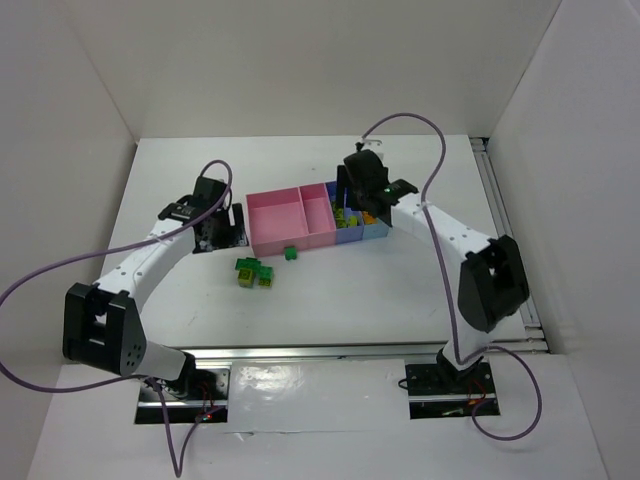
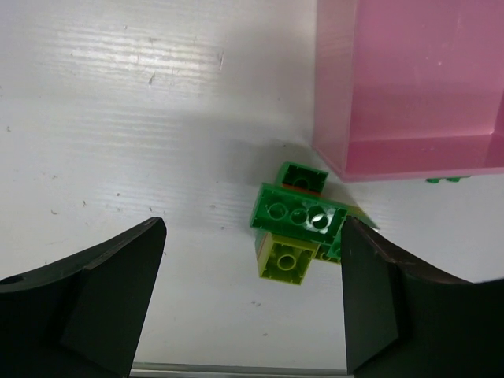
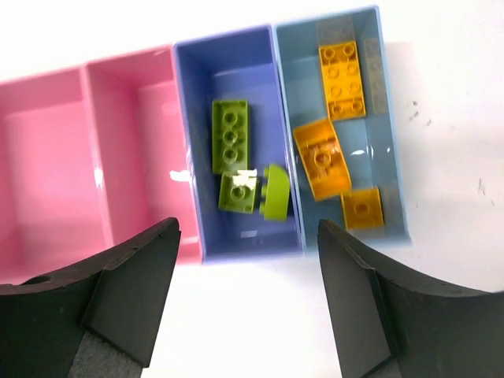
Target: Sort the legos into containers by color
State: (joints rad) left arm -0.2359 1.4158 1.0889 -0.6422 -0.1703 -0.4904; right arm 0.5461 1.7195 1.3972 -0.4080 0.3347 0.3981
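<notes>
Four joined bins stand mid-table: a wide pink bin (image 1: 273, 222), a narrow pink bin (image 1: 318, 212), a dark blue bin (image 1: 346, 228) and a light blue bin (image 1: 375, 230). In the right wrist view the dark blue bin (image 3: 236, 63) holds three lime legos (image 3: 230, 135) and the light blue bin (image 3: 303, 71) holds three orange legos (image 3: 321, 157). A cluster of dark green and lime legos (image 1: 253, 272) lies on the table in front of the wide pink bin, with a small dark green lego (image 1: 290, 254) apart from it. My left gripper (image 1: 224, 234) is open and empty left of the bins. My right gripper (image 1: 352, 200) is open and empty above the blue bins.
In the left wrist view the dark green brick (image 2: 299, 214) and lime brick (image 2: 287, 260) lie just beyond my open left gripper (image 2: 250, 268), beside the pink bin's corner (image 2: 335, 150). White walls enclose the table. A metal rail (image 1: 500, 230) runs along the right side.
</notes>
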